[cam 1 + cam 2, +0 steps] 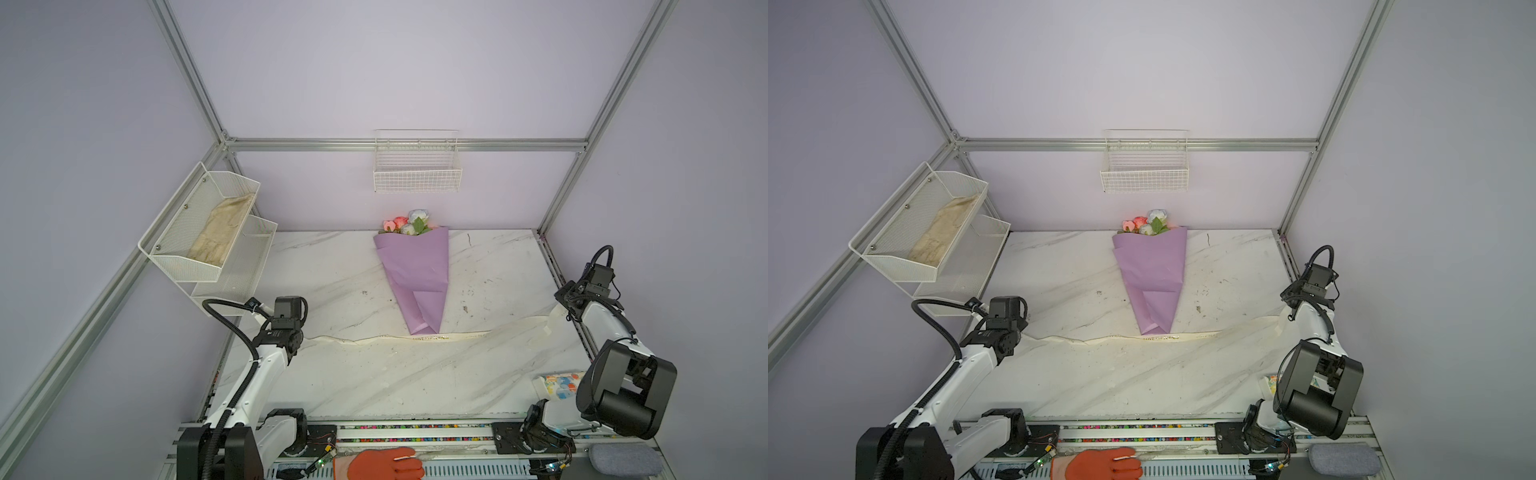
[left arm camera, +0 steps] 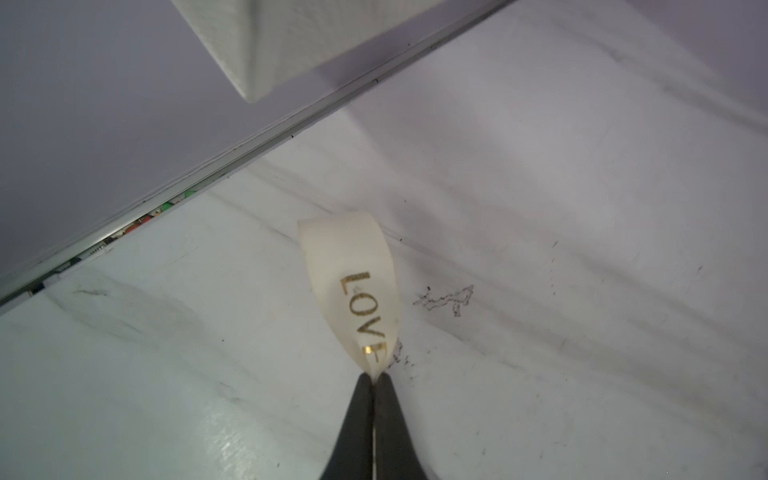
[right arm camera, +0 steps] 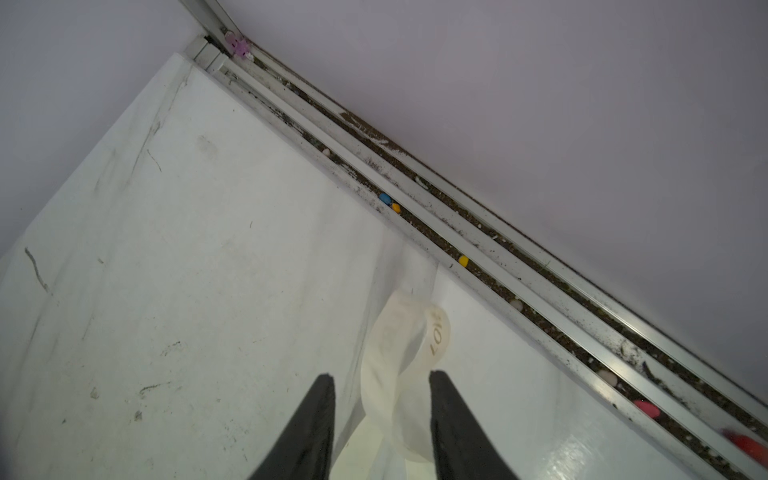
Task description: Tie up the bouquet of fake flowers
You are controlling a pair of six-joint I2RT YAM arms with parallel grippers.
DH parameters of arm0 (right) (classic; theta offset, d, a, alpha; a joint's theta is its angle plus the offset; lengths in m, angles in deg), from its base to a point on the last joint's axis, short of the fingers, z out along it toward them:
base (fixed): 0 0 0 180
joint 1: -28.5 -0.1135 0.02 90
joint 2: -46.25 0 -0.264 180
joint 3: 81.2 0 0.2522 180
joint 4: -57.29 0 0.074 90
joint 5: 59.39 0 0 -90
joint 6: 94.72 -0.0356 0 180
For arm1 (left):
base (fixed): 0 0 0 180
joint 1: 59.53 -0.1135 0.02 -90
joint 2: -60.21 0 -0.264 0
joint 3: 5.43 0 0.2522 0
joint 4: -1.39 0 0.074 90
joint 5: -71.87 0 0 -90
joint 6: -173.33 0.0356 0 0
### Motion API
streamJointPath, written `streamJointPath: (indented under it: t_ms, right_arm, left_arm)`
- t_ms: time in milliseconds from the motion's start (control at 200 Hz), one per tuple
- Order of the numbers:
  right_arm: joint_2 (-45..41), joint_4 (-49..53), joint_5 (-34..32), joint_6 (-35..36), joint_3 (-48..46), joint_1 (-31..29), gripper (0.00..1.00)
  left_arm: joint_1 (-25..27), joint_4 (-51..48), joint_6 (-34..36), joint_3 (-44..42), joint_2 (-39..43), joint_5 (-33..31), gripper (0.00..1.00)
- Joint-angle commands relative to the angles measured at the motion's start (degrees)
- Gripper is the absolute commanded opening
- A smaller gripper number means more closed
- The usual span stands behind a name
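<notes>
The bouquet (image 1: 415, 274) (image 1: 1152, 274) lies in lilac paper at the back middle of the marble table, narrow end toward me. The fake flowers (image 1: 405, 223) (image 1: 1146, 222) poke out at the far end. A cream lettered ribbon (image 1: 428, 338) (image 1: 1158, 337) runs across the table under the bouquet's narrow end, from one arm to the other. My left gripper (image 2: 375, 376) is shut on one ribbon end (image 2: 357, 286), which curls up showing gold letters. My right gripper (image 3: 381, 376) is open, and the other ribbon end (image 3: 399, 365) loops loosely between its fingers, near the table's right rail.
A white mesh shelf (image 1: 208, 232) with a folded cloth hangs on the left wall above my left arm. A wire basket (image 1: 417, 166) hangs on the back wall. A colourful packet lies near the right arm's base. An orange glove (image 1: 384, 463) rests at the front edge.
</notes>
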Motion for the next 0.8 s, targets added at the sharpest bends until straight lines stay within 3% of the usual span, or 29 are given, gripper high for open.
streamJointPath:
  t_ms: [0,115,155,210,295,415,565,795]
  right_arm:
    - [-2.3,1.3,-5.7,2.1,3.1,-1.5,0.5]
    - [-4.7,3.2,-5.7,2.8,5.7,-3.4,0.55]
    - [-5.4,3.1,-1.7,2.7,6.2,-3.8,0.56]
    - [-5.7,2.4,8.8,1.8,6.5,-4.5,0.56]
    - [-4.3,-0.1,21.6,0.7,6.4,-7.9,0.58]
    - [1.0,-5.8,30.8,-2.2,5.7,-15.7,0.58]
    - [9.2,-14.4,35.2,-6.2,6.1,-23.6,0.59]
    - [24.2,-23.5,40.0,-10.7,12.5,-28.6,0.61]
  left_arm:
    - [-0.3,-2.6,5.9,8.4,-2.3,5.6,0.48]
    - [-0.2,-5.4,7.0,11.8,-2.9,8.8,0.77]
    - [-0.3,-5.0,8.3,12.4,-2.3,11.1,0.88]
    - [-0.2,-4.6,8.7,12.8,-1.5,13.7,1.0]
    - [-0.2,-3.4,10.3,14.0,-1.3,20.7,1.0]
    - [1.0,1.9,11.7,15.7,-4.4,37.2,1.0]
    - [5.9,9.9,10.4,20.1,-14.3,51.7,1.0]
    - [11.4,18.9,5.1,34.7,-36.3,59.6,1.0]
